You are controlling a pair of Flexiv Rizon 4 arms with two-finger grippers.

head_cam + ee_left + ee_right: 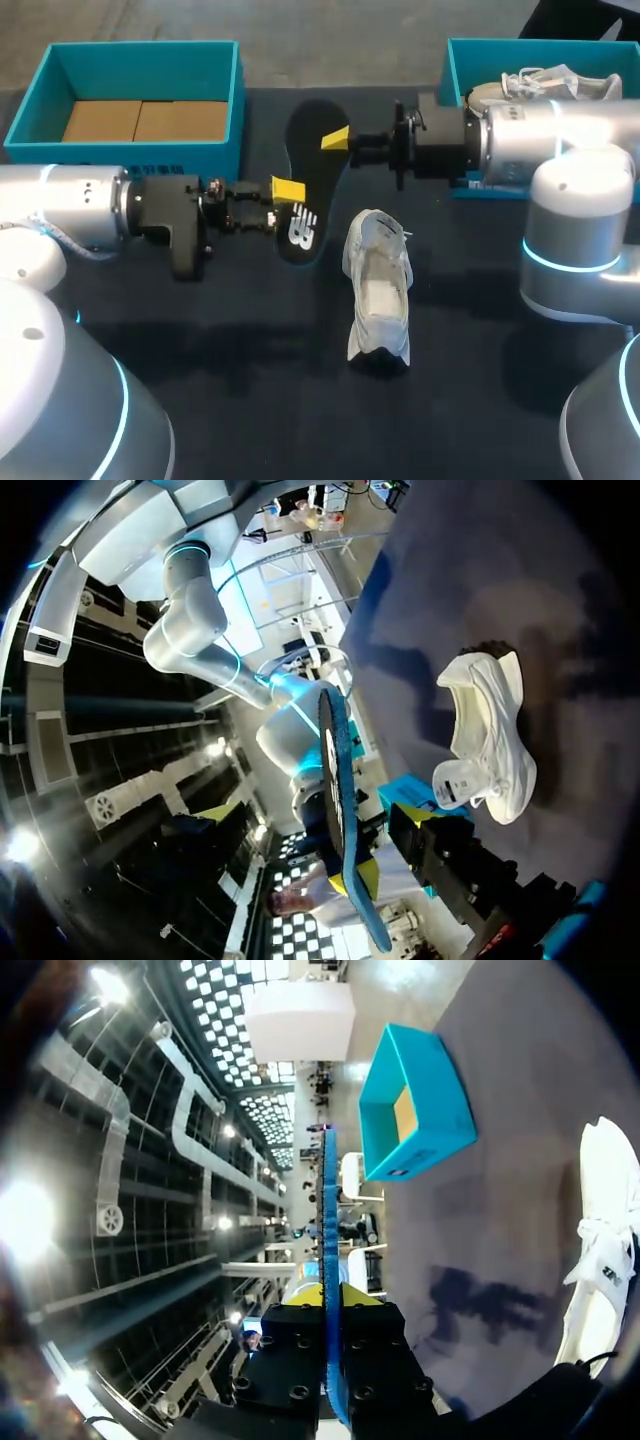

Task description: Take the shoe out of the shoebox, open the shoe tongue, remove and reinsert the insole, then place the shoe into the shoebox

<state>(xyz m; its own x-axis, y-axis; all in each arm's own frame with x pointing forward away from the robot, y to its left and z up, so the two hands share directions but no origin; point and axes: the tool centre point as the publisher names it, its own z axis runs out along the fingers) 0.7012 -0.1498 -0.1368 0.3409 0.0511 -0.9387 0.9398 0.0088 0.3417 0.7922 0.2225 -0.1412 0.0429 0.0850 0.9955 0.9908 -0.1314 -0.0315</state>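
Dark table (200, 330) is carrying a white shoe (380, 290), while left gripper (288, 190) and right gripper (336, 138) are pinching the insole (305, 165).

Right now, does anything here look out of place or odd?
Nothing spilled or damaged. The insole is out of the white shoe, held by the left gripper and right gripper, as the task calls for.

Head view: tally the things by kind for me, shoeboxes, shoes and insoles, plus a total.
teal shoeboxes: 2 (left, right)
white shoes: 2 (one lying loose, one in the right shoebox)
insole: 1
total: 5
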